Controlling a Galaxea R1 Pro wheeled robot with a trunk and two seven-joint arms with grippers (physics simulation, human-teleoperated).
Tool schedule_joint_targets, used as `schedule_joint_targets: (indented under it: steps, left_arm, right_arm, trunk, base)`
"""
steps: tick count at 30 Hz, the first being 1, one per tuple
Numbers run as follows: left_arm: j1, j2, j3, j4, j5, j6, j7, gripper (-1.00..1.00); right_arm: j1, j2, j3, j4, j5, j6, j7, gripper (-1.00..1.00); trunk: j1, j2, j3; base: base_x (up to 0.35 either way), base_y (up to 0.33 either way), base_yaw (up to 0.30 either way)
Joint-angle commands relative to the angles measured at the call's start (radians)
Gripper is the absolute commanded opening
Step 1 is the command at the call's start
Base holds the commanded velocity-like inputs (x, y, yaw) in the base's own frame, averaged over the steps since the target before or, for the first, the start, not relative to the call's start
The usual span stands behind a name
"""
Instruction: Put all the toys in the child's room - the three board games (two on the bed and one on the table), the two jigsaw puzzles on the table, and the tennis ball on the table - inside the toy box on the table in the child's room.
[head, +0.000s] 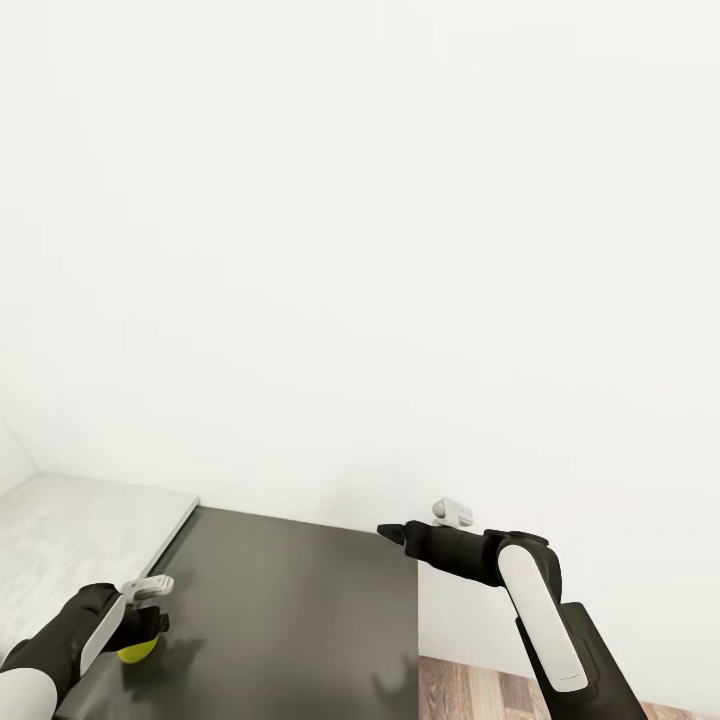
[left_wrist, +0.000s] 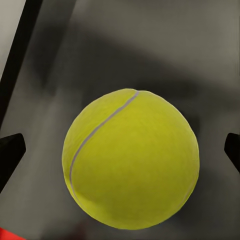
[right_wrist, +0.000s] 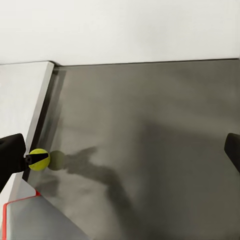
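Around the tennis ball (head: 137, 650) was the left gripper (head: 143, 618), fingers open on either side of it, just over the dark grey top of the side unit (head: 290, 620). Right gripper (head: 392, 533) hung over that unit's far edge, fingers spread, grasping nothing. Pale grey table (head: 70, 530) sat alongside.

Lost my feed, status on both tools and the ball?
Left tool open around tennis ball, over dark top. Right tool open, empty. Nothing in the way.
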Motion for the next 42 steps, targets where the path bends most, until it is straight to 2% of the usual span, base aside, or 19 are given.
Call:
schedule_joint_targets:
  steps: [1,8,9,42]
  left_arm:
    - [-0.001,0.000,0.002,-0.001,0.003,0.005,-0.001,1.00]
    - [-0.001,0.001,0.002,-0.001,0.003,0.005,-0.001,1.00]
    - [-0.001,0.000,0.002,-0.001,0.003,0.004,-0.001,-1.00]
    - [-0.001,0.000,0.005,-0.001,0.005,0.009,-0.006,-1.00]
  right_arm:
    - [-0.001,0.000,0.000,-0.001,-0.010,0.003,-0.011,1.00]
    - [-0.001,0.000,0.000,-0.001,-0.010,0.003,-0.010,1.00]
    - [-0.001,0.000,0.000,-0.001,-0.010,0.003,-0.010,1.00]
    - [-0.001,0.000,0.000,0.000,-0.010,0.003,-0.010,1.00]
  trunk:
    - [0.001,-0.002,-0.003]
    - [0.001,-0.002,-0.003]
    - [0.001,-0.002,-0.003]
    - [0.001,-0.002,-0.003]
  base:
    - [0.000,0.000,0.000]
    - [0.000,0.000,0.000]
    - [0.000,0.000,0.000]
    - [0.000,0.000,0.000]
